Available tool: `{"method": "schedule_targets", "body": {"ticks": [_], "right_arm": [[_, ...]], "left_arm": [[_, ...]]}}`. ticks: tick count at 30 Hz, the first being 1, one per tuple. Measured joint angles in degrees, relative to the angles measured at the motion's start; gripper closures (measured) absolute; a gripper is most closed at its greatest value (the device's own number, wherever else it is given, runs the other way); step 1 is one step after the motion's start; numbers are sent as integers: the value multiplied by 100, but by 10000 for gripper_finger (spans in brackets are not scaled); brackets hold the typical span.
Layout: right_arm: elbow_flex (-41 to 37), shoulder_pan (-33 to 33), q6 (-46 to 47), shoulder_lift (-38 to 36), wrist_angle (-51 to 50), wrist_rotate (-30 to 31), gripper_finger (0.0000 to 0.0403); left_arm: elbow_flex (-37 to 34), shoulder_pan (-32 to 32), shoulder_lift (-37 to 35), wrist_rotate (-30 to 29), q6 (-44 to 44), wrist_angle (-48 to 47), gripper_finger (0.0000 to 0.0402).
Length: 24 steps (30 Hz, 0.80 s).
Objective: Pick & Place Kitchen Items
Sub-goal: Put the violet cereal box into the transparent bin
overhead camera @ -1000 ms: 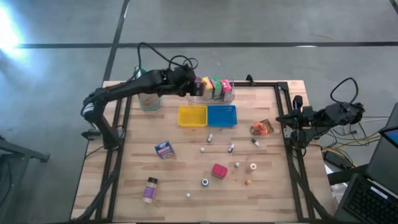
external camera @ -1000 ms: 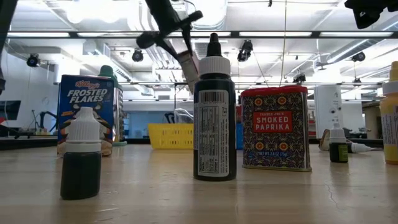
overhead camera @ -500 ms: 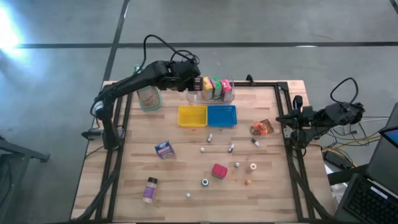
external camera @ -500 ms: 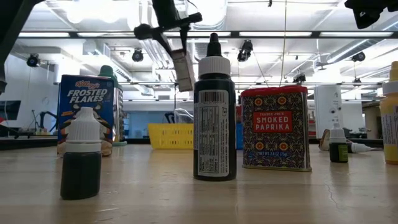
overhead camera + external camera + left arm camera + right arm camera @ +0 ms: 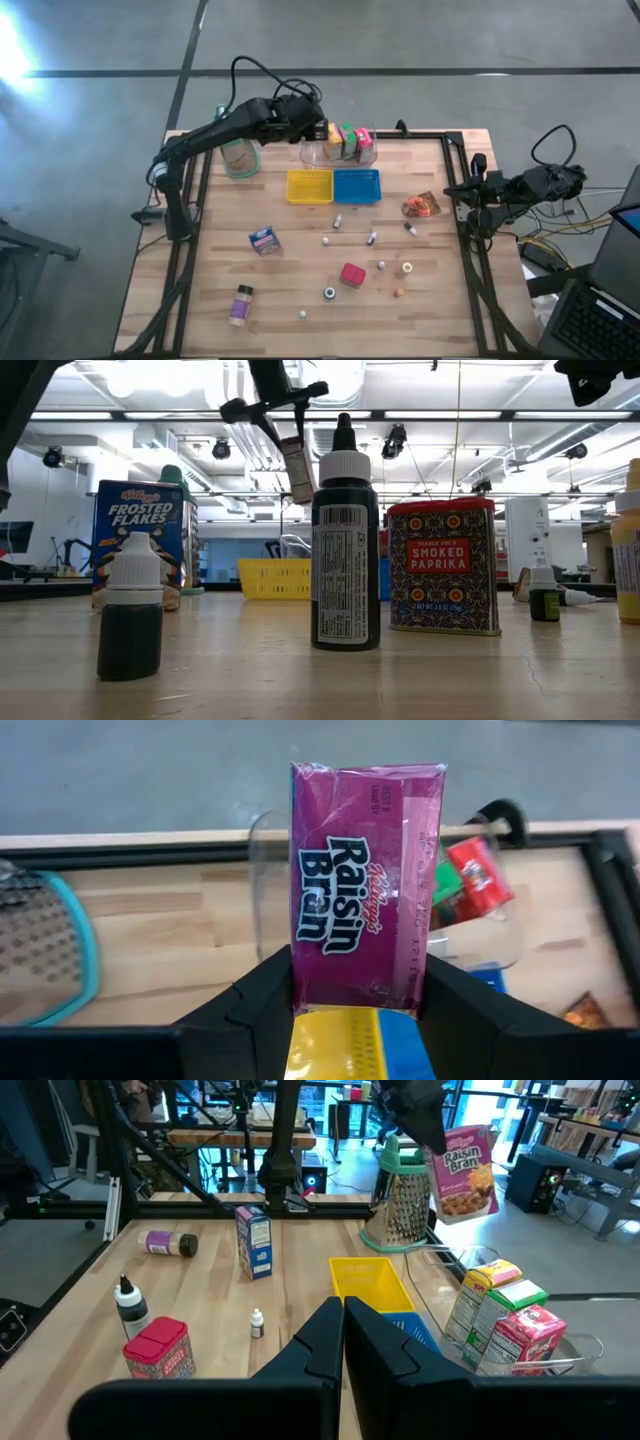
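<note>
left claw: grips "Raisin Bran" carton | right claw: closed, empty | tin: "Smoked Paprika"

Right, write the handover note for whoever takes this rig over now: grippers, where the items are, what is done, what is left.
Left gripper: partly open around the Raisin Bran carton, held in the air over the clear bin at the table's far edge.
Right gripper: shut, empty, parked at the table's right edge.
Done: three cartons (yellow, green, pink) stand in the clear bin.
Left: release the Raisin Bran carton into the bin. Still on the table: Frosted Flakes carton, red paprika tin, orange pouch, spice jar, several small bottles. The yellow tray and blue tray look empty.
</note>
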Motion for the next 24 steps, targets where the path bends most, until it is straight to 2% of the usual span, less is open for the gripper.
{"method": "schedule_targets", "body": {"ticks": [12,19,24], "right_arm": [[2,1,7,0,0,0,394],[0,1,3,0,-1,-2,394],[0,0,8,0,0,0,394]], "left_arm": [[-161,-2,-2,102,-472,374,218],[-179,-52,-2,290,-1549,448,218],[-220,-72,-4,361,-1683,497,218]]}}
